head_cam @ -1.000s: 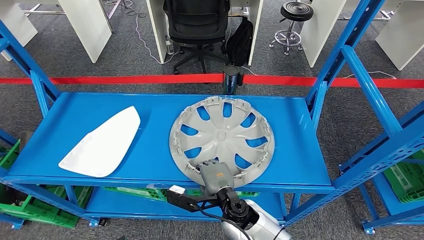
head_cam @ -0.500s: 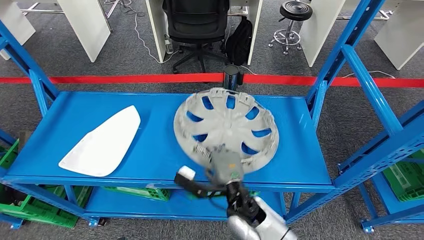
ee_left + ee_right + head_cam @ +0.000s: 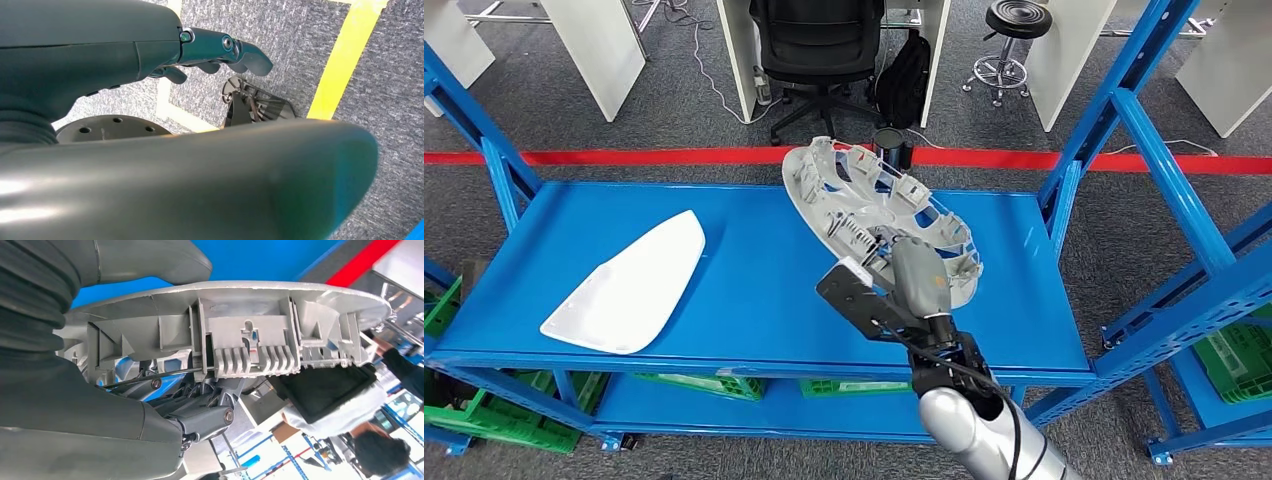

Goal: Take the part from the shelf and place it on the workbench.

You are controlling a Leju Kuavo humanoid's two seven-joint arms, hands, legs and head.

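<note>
The part is a grey wheel cover with slotted spokes. My right hand grips its near rim and holds it tilted steeply, its clipped back side towards me, above the right half of the blue shelf. In the right wrist view the wheel cover shows its ribbed underside, and my hand's fingers are clamped on its edge. My left hand hangs over grey floor with nothing in it, its fingers apart.
A white curved panel lies on the shelf's left half. Blue uprights rise at the right. Green crates sit below. Red tape, a black chair and a stool lie beyond. A person appears in the right wrist view.
The wheel cover lay flat on the shelf a second ago; my right hand has lifted its near edge and raised it, tipping it up and away from the shelf.
</note>
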